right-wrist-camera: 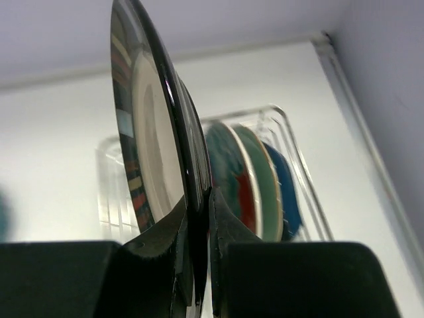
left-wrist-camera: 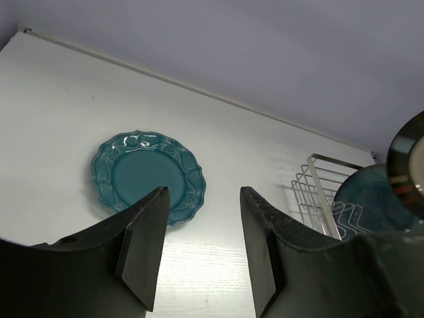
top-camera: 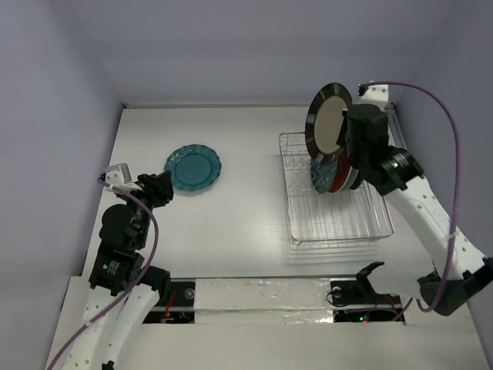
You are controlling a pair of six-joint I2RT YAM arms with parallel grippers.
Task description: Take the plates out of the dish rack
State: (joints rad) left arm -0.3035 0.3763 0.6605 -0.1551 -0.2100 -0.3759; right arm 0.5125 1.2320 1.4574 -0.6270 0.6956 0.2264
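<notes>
Chrome wire makes up the rectangular dish rack (top-camera: 339, 227) on the right of the white table (top-camera: 246, 146) in the overhead view, with a few plates on edge at its far end. Above them the right gripper (top-camera: 347, 135) holds a dark-rimmed round plate with a pale centre (top-camera: 330, 117) upright and clear of the wires. On the left a scalloped teal plate (top-camera: 192, 168) lies flat on the table, with the left gripper (top-camera: 160, 187) just to its near left. From the left wrist, that gripper's jaws stand open with nothing between them, and the scalloped plate lies beyond the fingertips. From the right wrist, the jaws are clamped on the rim of the dark-rimmed plate; behind it in the rack stand a red and teal plate (right-wrist-camera: 233, 175), a pale mint green plate (right-wrist-camera: 262, 182) and a dark blue plate (right-wrist-camera: 286, 179). The hold is a thin pinch on a glossy edge, with most of the plate standing out beyond it, so I judge a quick swing could make it pivot or slip. Carried low, its rim could catch the standing plates or the rack's wire side.
</notes>
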